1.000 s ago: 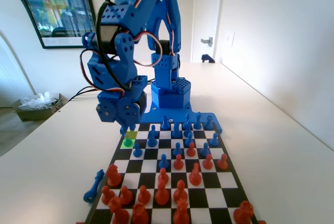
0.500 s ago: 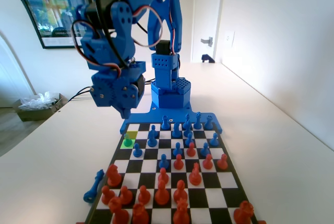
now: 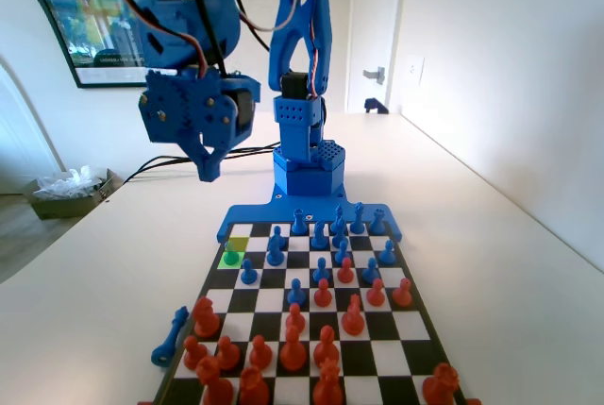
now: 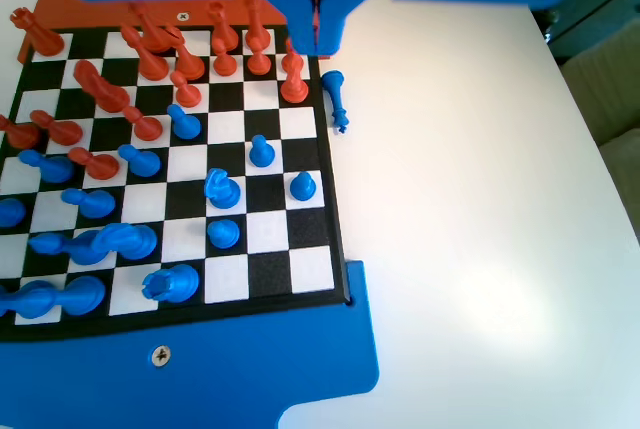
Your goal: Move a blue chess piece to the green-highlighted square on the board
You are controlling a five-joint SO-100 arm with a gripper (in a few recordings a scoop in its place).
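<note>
a wide, smooth white table point(image 3: 491, 263) is carrying everything. the flat black-and-white chequered chessboard with a dark rim point(image 3: 408, 287) is lying directly on it, running lengthwise away from the fixed view's camera. at the board's far end, a flat blue plastic base plate point(image 3: 247, 214) is resting on the tabletop, touching the board's edge. a slim, tall blue plastic chess piece point(image 3: 171, 336) is lying on its side on the bare table, just beside the board's left rim in the fixed view, near the red pieces' end.
</note>
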